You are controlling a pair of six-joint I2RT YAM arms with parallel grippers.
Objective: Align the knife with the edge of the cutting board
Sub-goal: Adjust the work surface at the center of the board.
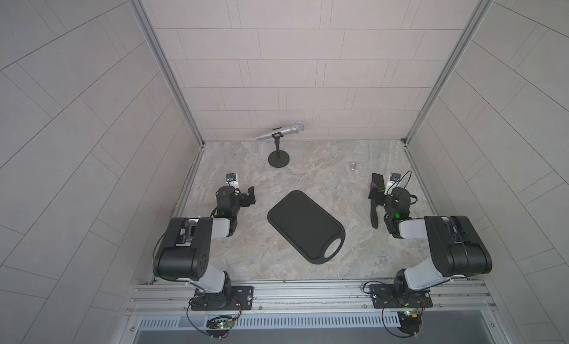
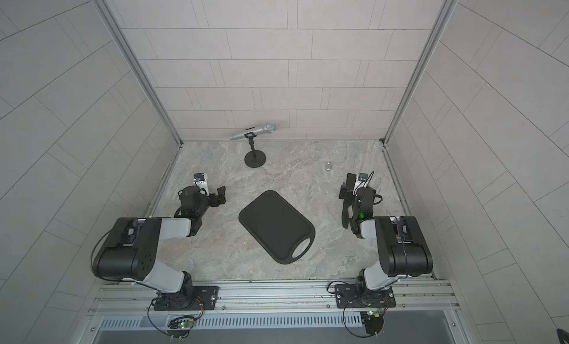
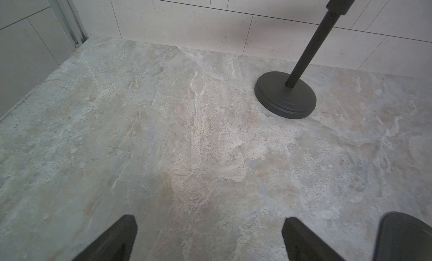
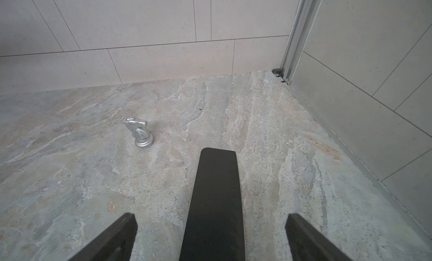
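**Knife** (image 4: 216, 178): lies flat on the surface (image 4: 70, 178) on the robot's right, well apart from the cutting board (image 1: 304, 225). The blade end points toward the back wall and the handle (image 1: 374, 217) toward the robot.

**Right end effector** (image 4: 210, 215): sits directly over the knife. Its fingers are spread wide on either side of the blade and are not gripping it. It points along the knife's long axis. This is the nearer arm.

**Left end effector** (image 3: 209, 224): spread wide and empty, on the board's far side from the knife.

**Cutting board**: its long axis slants from far left to near right, with the hole (image 1: 334, 248) at the near end. The knife is not parallel to its long edge, so it will likely need carrying left and turning.
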